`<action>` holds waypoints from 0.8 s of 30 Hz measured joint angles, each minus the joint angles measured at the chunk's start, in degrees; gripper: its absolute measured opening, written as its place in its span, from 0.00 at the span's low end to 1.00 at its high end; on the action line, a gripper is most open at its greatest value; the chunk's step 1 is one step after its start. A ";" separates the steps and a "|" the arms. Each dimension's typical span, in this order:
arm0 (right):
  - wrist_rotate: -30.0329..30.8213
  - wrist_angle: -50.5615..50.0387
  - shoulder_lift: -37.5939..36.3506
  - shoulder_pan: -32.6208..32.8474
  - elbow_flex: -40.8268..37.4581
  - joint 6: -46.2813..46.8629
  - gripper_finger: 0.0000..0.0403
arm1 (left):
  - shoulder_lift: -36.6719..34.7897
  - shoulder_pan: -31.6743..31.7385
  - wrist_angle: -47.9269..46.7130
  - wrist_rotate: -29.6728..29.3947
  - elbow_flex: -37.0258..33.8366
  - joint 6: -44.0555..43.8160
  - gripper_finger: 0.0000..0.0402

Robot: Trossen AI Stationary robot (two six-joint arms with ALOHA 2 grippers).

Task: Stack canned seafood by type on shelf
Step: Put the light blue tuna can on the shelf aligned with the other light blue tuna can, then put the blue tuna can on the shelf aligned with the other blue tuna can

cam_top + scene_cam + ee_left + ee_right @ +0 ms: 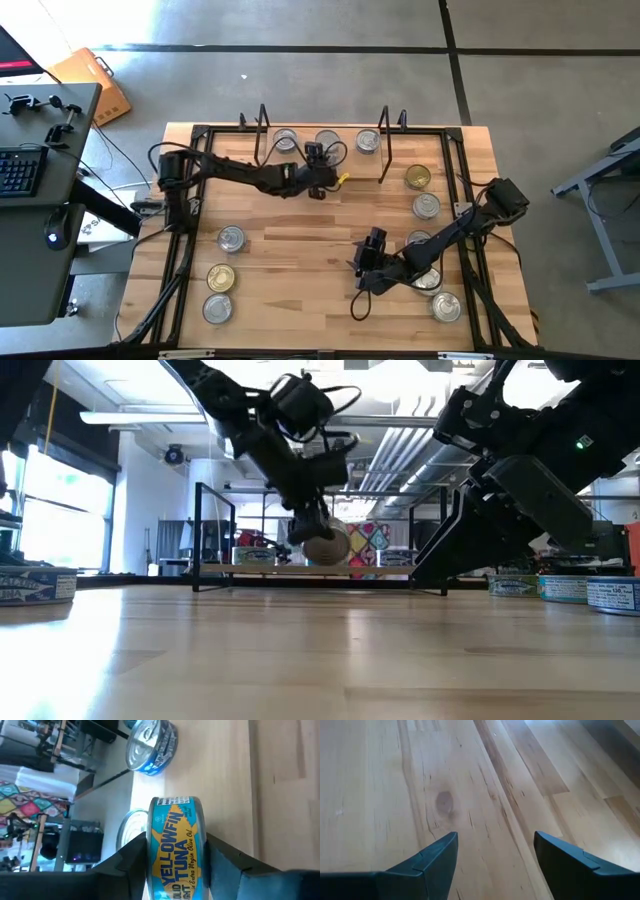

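Overhead plate, with clock directions read from the table's centre. Three silver-topped tins (327,141) lay on the shelf (322,165) at twelve o'clock. The left gripper (330,180) hung just before the shelf with a yellowfin tuna tin (176,847) between its fingers (131,862); the tin stood on edge, label outward, and the jaws looked loose about it, so whether the grip held firm or was letting go could not be told. The right gripper (366,268) hovered at five o'clock, jaws spread and empty over bare wood. Unstacked tins remained: three at eight o'clock (225,276), a gold-topped tin (417,178) and a silver-topped tin (426,206) at two o'clock, more at four o'clock (445,306). By this count the task stood less than half done, and sorting by type had barely begun. The table (290,250) was pale planked wood inside a black frame. Around it lay a grey concrete floor; a dark desk with a keyboard (20,172) stood at nine o'clock.
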 joint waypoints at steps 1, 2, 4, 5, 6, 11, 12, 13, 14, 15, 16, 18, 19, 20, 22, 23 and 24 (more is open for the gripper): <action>0.01 0.00 0.00 0.00 0.02 0.02 0.63 | 0.04 -0.18 -0.61 0.62 -0.05 -0.44 0.40; 0.01 -0.04 0.00 0.00 0.02 0.00 0.63 | 0.18 -0.31 -1.98 1.26 -0.30 -0.76 0.42; -0.01 -0.05 0.00 0.00 0.02 0.00 0.63 | 0.82 -0.41 -2.51 3.12 -0.45 -1.45 0.44; 0.01 -0.04 0.00 0.00 0.02 0.00 0.63 | 0.66 -0.39 -2.66 3.86 -0.46 -2.02 0.45; 0.01 -0.02 0.00 0.00 0.02 0.00 0.63 | 0.07 -0.37 -2.58 4.42 -0.44 -2.53 0.46; -0.01 0.00 0.00 0.00 0.01 0.00 0.63 | 0.03 -0.28 -2.23 5.68 -0.40 -3.50 0.53; -0.01 -0.02 0.00 0.00 0.02 0.00 0.63 | 0.05 -0.28 -2.20 5.92 -0.44 -3.81 0.55; -0.01 0.00 0.00 0.00 0.02 0.00 0.63 | -0.17 -0.38 -1.78 6.05 -0.42 -4.06 0.56; -0.01 0.02 0.00 0.00 0.02 0.00 0.63 | -0.53 -0.55 -1.47 6.11 -0.34 -4.30 0.57; -0.01 -0.01 0.00 0.00 0.00 0.00 0.63 | -0.72 -0.87 -1.28 6.06 -0.21 -4.77 0.57; -0.01 0.01 0.00 0.00 0.02 0.00 0.63 | -1.05 -1.20 -1.46 6.11 -0.05 -5.39 0.57; -0.01 0.01 0.00 0.00 0.02 0.00 0.63 | -1.16 -2.12 -2.31 6.13 0.45 -7.24 0.58; 0.01 0.05 0.00 0.00 0.02 0.00 0.63 | -1.70 -2.69 -2.30 6.18 0.92 -8.18 0.58; 0.03 0.03 0.00 0.00 0.02 0.00 0.63 | -2.33 -3.23 -2.68 6.17 1.26 -8.97 0.57; 0.14 0.09 0.00 0.00 0.02 0.00 0.63 | -4.02 -4.52 -2.84 5.91 2.39 -10.83 0.57; 0.13 0.03 0.00 0.00 0.02 -0.02 0.63 | -4.93 -5.26 -3.40 5.69 2.56 -11.94 0.57; 0.14 0.02 0.00 0.00 0.02 -0.01 0.63 | -6.07 -6.26 -4.60 5.50 2.58 -13.21 0.56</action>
